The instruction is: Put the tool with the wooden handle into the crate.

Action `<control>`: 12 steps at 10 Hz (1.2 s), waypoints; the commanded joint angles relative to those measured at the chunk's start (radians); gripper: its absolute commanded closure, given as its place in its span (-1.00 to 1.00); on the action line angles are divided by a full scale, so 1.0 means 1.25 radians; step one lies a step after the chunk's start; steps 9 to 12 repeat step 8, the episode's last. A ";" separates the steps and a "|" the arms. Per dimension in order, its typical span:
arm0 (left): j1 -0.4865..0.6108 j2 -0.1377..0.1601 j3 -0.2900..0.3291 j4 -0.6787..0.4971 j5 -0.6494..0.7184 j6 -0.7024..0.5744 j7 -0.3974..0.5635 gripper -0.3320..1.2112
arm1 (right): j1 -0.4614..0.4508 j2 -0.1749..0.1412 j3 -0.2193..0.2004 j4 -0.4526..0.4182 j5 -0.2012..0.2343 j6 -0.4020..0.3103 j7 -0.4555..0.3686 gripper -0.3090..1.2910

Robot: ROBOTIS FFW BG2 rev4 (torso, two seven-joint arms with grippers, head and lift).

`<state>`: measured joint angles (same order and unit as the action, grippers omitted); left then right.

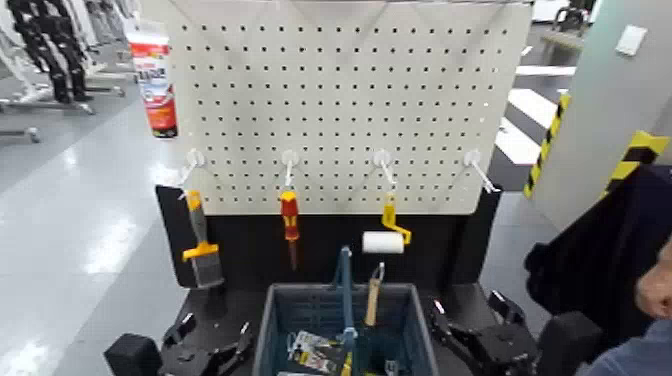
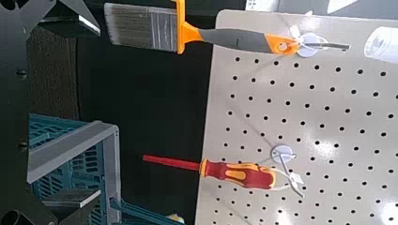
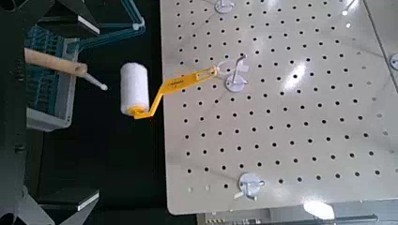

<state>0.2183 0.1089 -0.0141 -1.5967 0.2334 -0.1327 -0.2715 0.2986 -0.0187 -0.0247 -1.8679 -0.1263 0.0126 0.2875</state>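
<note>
In the crate (image 1: 300,310), at the bottom middle of my head view, I see the wooden-handled tool (image 1: 373,294) already standing on end: its light wooden handle leans against the far wall, just right of the tall blue handle bar (image 1: 344,290), with the white hanging loop at its end poking up above the rim. Its blade is down inside, hidden from me. My right wrist view catches the same wooden handle (image 3: 54,62) sticking out over the crate's edge (image 3: 52,112). A few packaged items lie on the crate floor, but I can't tell what they are.

Behind the crate stands the white pegboard (image 1: 340,90). From its hooks hang a paintbrush (image 1: 201,250) with an orange and grey handle on my left, a red and yellow screwdriver (image 1: 290,222) next, then a small white paint roller (image 1: 385,238) on a yellow frame. The fourth hook (image 1: 478,168), farthest right, is bare. A red and white tube (image 1: 154,80) hangs at the board's upper left corner.

My left gripper (image 1: 215,345) sits low, just left of the crate, and my right gripper (image 1: 470,335) sits low, just right of it. Neither touches anything, and both are wide open. A person's dark sleeve (image 1: 610,250) shows at the far right edge.
</note>
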 commanded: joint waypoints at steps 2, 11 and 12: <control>0.006 0.000 0.003 -0.003 0.000 -0.001 0.000 -0.44 | 0.041 0.009 0.001 0.004 0.042 -0.040 -0.041 -0.49; 0.005 0.001 0.004 -0.004 0.001 -0.001 0.000 -0.44 | 0.074 0.017 -0.001 0.001 0.043 -0.058 -0.056 -0.49; 0.005 0.001 0.004 -0.004 0.001 -0.001 0.000 -0.44 | 0.074 0.017 -0.001 0.001 0.043 -0.058 -0.056 -0.49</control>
